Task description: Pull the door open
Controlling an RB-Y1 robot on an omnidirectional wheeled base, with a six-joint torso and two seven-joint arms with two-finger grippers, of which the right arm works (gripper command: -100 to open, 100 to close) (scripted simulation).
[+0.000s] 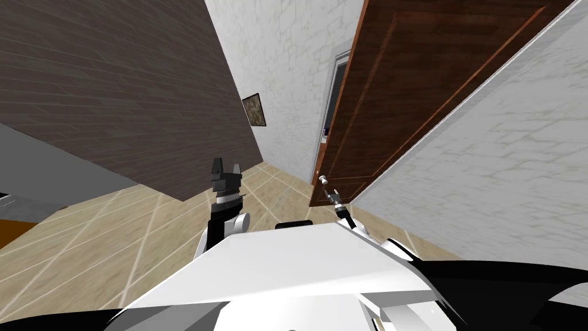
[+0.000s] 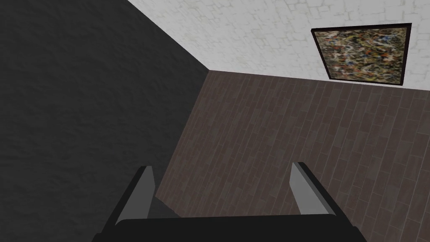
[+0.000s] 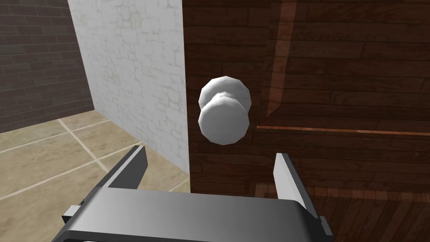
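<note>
Brown wood door (image 3: 336, 63) looks ajar at most, hard to tell from head cam. White knob (image 3: 224, 111) sits just ahead of right gripper (image 3: 210, 153), fingers apart, not yet around it. Grasp + pull left to do. Left gripper (image 1: 226, 165) idle, fingers apart.

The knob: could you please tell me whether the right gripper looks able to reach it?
Probably yes: the open right gripper faces the knob on the door, with nothing between them.
</note>
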